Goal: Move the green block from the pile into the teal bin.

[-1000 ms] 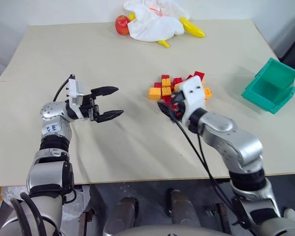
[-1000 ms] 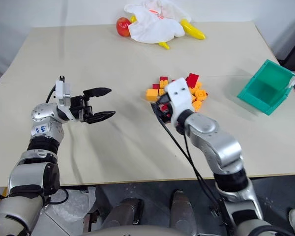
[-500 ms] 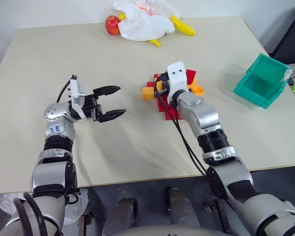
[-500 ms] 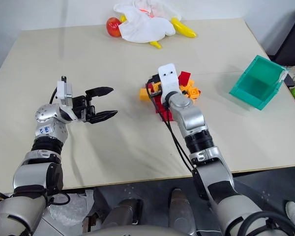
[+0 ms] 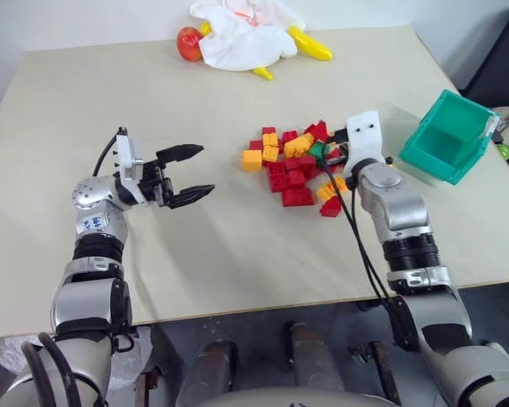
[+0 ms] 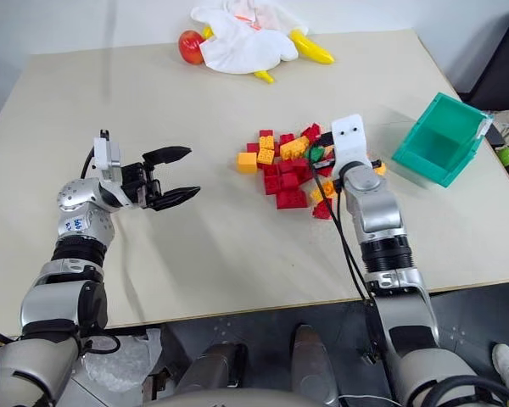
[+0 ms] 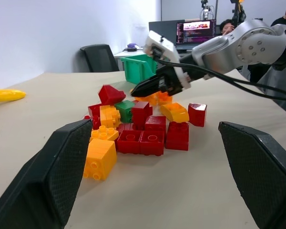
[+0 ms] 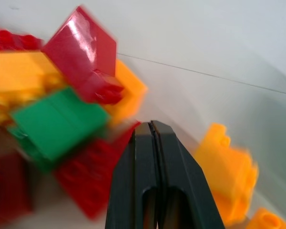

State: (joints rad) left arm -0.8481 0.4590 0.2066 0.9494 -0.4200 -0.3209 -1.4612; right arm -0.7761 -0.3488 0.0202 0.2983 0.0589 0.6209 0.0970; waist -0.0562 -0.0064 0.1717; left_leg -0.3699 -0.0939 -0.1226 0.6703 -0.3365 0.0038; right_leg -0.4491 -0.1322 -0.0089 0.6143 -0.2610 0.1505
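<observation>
Compared with one second ago: the right gripper [image 5: 332, 155] has moved from the near-left edge of the pile [image 5: 295, 167] to its right side, toward the teal bin [image 5: 448, 141]. The bricks that the white wrist housing covered earlier are now exposed. The pile looks more spread out, with a red brick [image 5: 330, 207] and an orange brick [image 5: 327, 190] lying loose on its near-right fringe. The whole picture has also shifted, so part of the change is camera motion. The left gripper [image 5: 192, 175] hovers in the same spot as before, well to the left of the pile, fingers spread apart with nothing between them.

Right gripper: the wrist view shows its two black fingers pressed flat together, empty, tips low over the bricks. The green block [image 8: 55, 123] lies just beside the tips, not held, among red and orange bricks. In the head view the green block [image 5: 318, 151] sits at the right part of the pile, right by the gripper. The left wrist view shows it in the middle of the cluster [image 7: 125, 109], under a tilted red brick.

The teal bin stands tilted at the table's right edge, apart from the pile.

Writing: a small blue handwritten mark on the left forearm [image 5: 94, 222], not legible. A monitor [image 7: 196, 26] in the background shows content too small to read.
</observation>
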